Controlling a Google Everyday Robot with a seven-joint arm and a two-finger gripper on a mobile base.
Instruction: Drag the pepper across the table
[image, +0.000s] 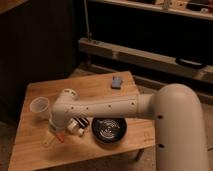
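**Crowded corner puts the pepper drag at risk**

The pincer (54, 133) hangs from the smooth white cylindrical robot arm (100, 106) over the front-left part of the low worktop of light wooden planks (95, 87). It sits right at the small, slim, orange tapered pepper (59, 136), which lies near the front edge. I cannot tell whether the pincer is spread, pressed together or pinching the pepper, because the wrist hides it.

The pepper's tapered, rounded shape would probably let it roll or swivel away under a sideways push rather than slide straight. The plank surface looks matt, so it may catch the pepper slightly.

The neighbours are close. A translucent plastic cup (39, 106) stands just behind, light enough to tip at a brush from the arm. A white tube-shaped bottle (80, 130) and a black-and-white striped item (73, 123) lie just to the right. Beyond them is a round black bowl with a glossy ribbed inside (109, 129). A rightward drag would likely plough into these, and a forward one could send the pepper off the edge.
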